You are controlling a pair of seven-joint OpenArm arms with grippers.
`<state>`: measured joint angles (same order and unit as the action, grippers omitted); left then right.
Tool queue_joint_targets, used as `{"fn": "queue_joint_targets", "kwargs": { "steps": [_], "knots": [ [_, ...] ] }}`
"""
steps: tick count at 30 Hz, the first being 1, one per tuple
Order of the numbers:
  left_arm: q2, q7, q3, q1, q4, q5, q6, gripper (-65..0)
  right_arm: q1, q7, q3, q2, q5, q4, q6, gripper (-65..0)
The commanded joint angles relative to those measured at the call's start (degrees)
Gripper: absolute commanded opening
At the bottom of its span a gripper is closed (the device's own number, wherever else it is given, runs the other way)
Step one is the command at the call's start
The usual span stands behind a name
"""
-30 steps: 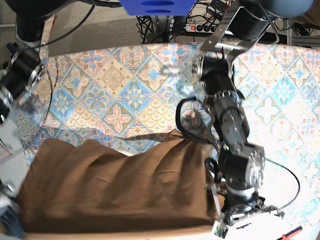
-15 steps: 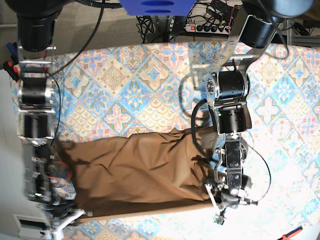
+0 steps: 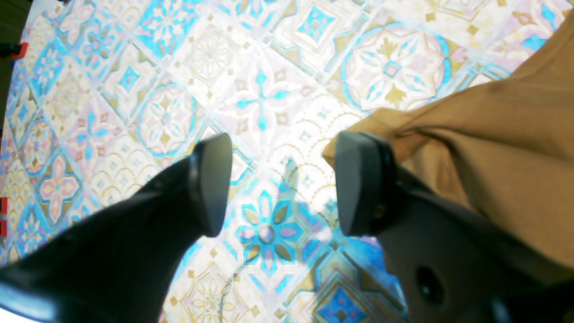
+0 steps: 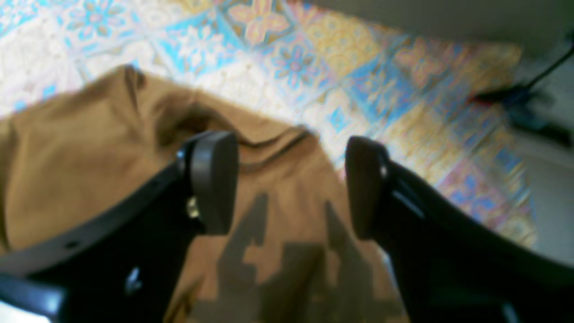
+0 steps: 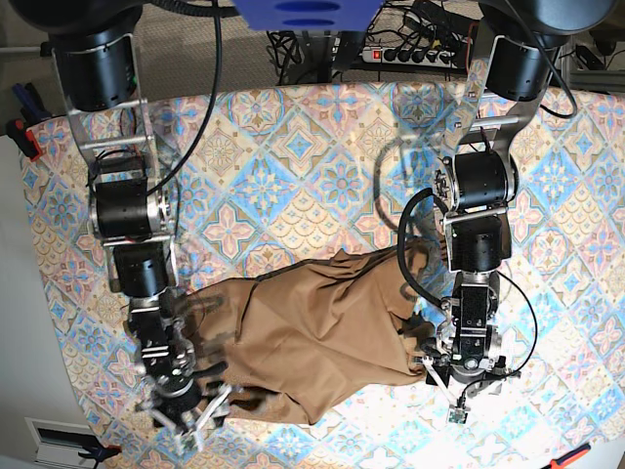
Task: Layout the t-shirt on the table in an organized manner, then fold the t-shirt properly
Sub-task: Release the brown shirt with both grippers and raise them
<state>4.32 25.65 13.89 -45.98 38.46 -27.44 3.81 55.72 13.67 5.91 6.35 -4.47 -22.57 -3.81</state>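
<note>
The tan-brown t-shirt (image 5: 312, 332) lies crumpled in a heap on the near middle of the patterned table (image 5: 293, 166). My left gripper (image 5: 444, 386) is open and empty at the shirt's right end. In the left wrist view the gripper (image 3: 287, 184) hangs over bare tablecloth (image 3: 251, 89), with one finger (image 3: 363, 184) at a corner of the shirt (image 3: 493, 134). My right gripper (image 5: 190, 415) is open at the shirt's left end. In the right wrist view it (image 4: 289, 184) hovers above the fabric (image 4: 89, 179), near a darker edge seam (image 4: 269, 143).
Beyond the table's far edge are a power strip and cables (image 5: 395, 51). A blue part (image 5: 303, 12) hangs at top centre. Clamps (image 5: 21, 132) sit at the left table edge, and a red-handled tool (image 5: 566, 456) at bottom right.
The shirt, stretched wide along the front edge a second ago, now lies bunched and narrower, farther onto the table. Both arms came down and now stand with open grippers at its ends.
</note>
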Motion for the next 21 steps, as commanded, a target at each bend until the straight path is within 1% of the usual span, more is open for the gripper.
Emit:
{"fn": "queue_joint_targets", "kwargs": {
  "steps": [1, 4, 7, 9, 10, 11, 13, 14, 15, 17, 19, 21],
  "knots": [
    [-0.3, -1.2, -0.2, -1.8, 1.3, -0.2, -0.3, -30.2, 3.4, -2.1, -0.2, 0.8, -0.2, -1.4, 0.9, -29.5],
    [-0.3, -1.2, -0.2, -0.8, 1.4, 0.2, -0.3, -32.1, 3.3, -1.9, -0.4, 0.8, -0.1, -2.5, 0.9, -29.2],
    [-0.3, -1.2, -0.1, 1.4, 3.9, 0.5, -0.3, -32.5, 3.2, -1.8, -0.4, 0.8, -0.1, -7.4, 0.9, -29.1],
    [-0.4, -1.4, -0.1, 5.4, 11.6, 0.6, -0.3, -32.3, 2.6, -1.8, -1.0, 1.3, 0.0, -12.2, 0.9, -29.1],
    [-0.4, -1.5, -0.1, 7.2, 16.0, 0.7, -0.3, -32.3, 0.8, -1.6, -2.6, 2.1, 0.0, -14.0, 0.9, -29.1],
    [-0.8, -1.8, -0.1, 9.2, 20.8, 0.7, -0.2, -32.3, -2.2, -0.8, -5.1, 3.2, 0.0, -15.9, 0.9, -29.1],
    [-1.9, -4.8, -0.2, 12.5, 28.9, 0.6, 0.2, -32.3, -7.1, 1.7, -10.6, 3.7, 0.0, -20.2, 0.9, -29.1],
    [-2.1, -6.4, -0.2, 13.8, 31.6, 0.3, 1.3, -32.2, -9.2, 3.0, -13.3, 3.7, -0.1, -22.3, 0.9, -29.1],
    [-2.3, -7.3, -0.2, 15.1, 33.8, -0.1, 3.8, -32.2, -11.5, 4.5, -15.8, 3.7, -0.1, -24.4, 0.9, -29.1],
    [-2.9, -6.4, -1.4, 17.4, 37.3, -0.1, 8.9, -32.2, -14.9, 8.2, -18.6, 3.8, -0.1, -29.3, 0.7, -29.1],
    [-3.4, -2.6, -2.9, 21.5, 41.1, -0.1, 14.0, -32.2, -18.7, 12.9, -20.4, 3.8, -0.1, -34.9, -1.5, -29.2],
    [-3.4, 2.6, -4.0, 25.7, 45.6, 0.1, 18.0, -32.2, -20.4, 16.2, -22.0, 3.8, -0.1, -40.2, -3.1, -29.3]
  ]
}}
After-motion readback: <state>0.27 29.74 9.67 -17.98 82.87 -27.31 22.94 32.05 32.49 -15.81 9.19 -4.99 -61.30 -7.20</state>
